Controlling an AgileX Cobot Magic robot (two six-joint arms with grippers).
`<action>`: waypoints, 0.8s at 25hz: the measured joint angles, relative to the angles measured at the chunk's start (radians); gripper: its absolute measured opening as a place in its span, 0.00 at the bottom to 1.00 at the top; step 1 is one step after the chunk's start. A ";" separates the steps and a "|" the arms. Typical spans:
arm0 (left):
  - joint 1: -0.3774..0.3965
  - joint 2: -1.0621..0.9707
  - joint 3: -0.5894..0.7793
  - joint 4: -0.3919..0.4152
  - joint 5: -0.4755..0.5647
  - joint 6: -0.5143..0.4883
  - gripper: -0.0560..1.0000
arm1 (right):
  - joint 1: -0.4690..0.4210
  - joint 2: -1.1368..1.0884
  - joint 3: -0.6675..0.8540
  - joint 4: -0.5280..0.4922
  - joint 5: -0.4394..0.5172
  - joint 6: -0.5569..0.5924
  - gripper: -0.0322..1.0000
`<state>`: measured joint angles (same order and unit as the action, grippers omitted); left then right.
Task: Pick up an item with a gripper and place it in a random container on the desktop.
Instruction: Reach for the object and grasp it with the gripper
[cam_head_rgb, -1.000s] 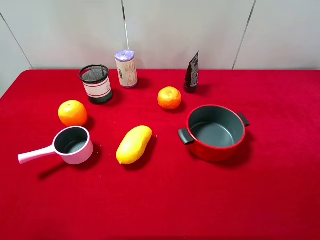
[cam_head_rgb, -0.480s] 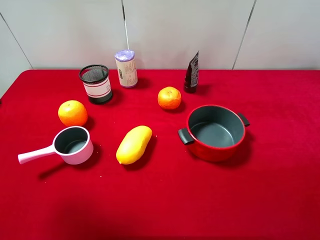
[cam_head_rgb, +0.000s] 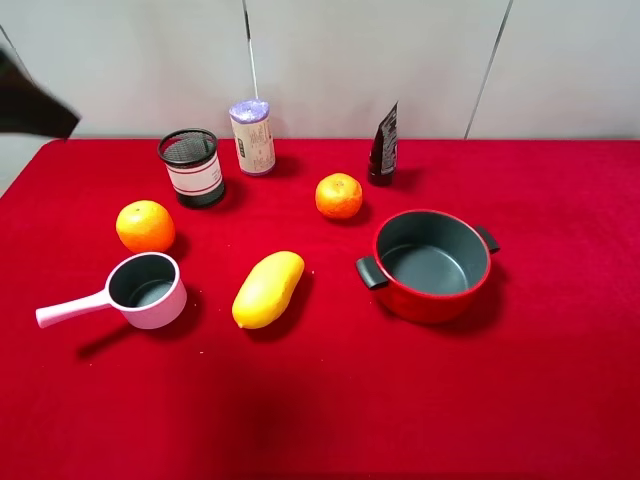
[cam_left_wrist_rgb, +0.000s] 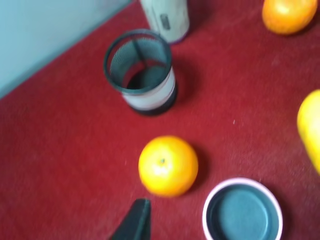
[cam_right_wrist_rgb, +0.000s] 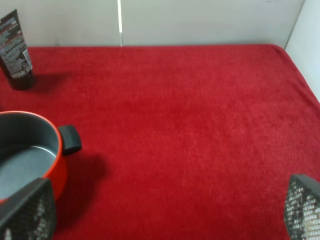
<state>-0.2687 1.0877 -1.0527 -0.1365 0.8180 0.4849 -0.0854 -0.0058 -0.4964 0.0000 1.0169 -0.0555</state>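
Right hand (cam_right_wrist_rgb: 165, 215): its two mesh-patterned fingers sit wide apart, with just red bench (cam_right_wrist_rgb: 190, 125) showing between them. Left hand (cam_left_wrist_rgb: 136, 220): only one dark fingertip is in view and it's blurry, so I honestly can't tell if it's apart or together. It hangs over the bench, with an orange (cam_left_wrist_rgb: 168, 165) lying between it and the mesh cup (cam_head_rgb: 192, 168). The tube (cam_head_rgb: 383, 145) stands upright at the back of the bench, well to the right of the mesh cup, past the white bottle (cam_head_rgb: 253, 137) that's just beside the cup.
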 joint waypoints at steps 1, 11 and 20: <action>0.000 0.024 -0.020 -0.018 -0.001 0.011 0.98 | 0.000 0.000 0.000 0.000 0.000 0.000 0.70; -0.025 0.261 -0.210 -0.109 -0.003 0.081 0.98 | 0.000 0.000 0.000 0.000 0.000 0.000 0.70; -0.133 0.440 -0.405 -0.111 -0.005 0.082 0.98 | 0.000 0.000 0.000 0.000 0.000 0.000 0.70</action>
<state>-0.4016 1.5277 -1.4574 -0.2480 0.8133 0.5671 -0.0854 -0.0058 -0.4964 0.0000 1.0169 -0.0555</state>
